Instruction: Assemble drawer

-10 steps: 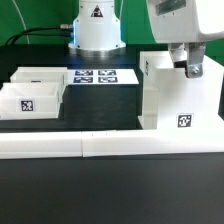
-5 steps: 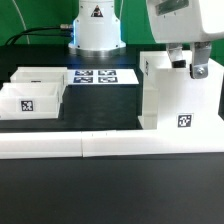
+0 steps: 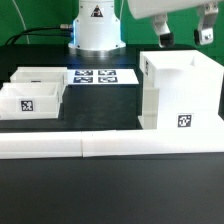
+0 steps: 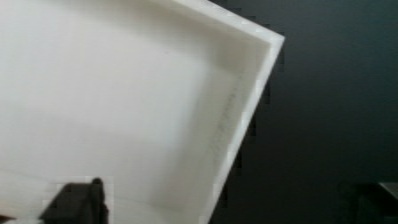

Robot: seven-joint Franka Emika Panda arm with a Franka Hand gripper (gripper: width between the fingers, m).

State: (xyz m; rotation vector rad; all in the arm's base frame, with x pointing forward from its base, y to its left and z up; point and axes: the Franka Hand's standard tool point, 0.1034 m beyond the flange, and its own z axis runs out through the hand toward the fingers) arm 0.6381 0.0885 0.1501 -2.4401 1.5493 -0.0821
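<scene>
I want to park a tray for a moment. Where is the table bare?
Bare table lies between the front tray, the marker board, the housing and the rail; more lies in front of the rail. The exterior view's left is crowded: the back tray sits close behind the front one, beside the marker board.

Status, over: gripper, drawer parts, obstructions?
Gripper open, empty, above large white boxy plastic housing. Two small white trays sit apart, uninserted. Flat white marker board lies between.

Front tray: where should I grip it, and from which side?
On the tray, probably pinch the tagged front wall from straight above: it sits open side up, that wall is thin and upright, and the gripper is open.
</scene>
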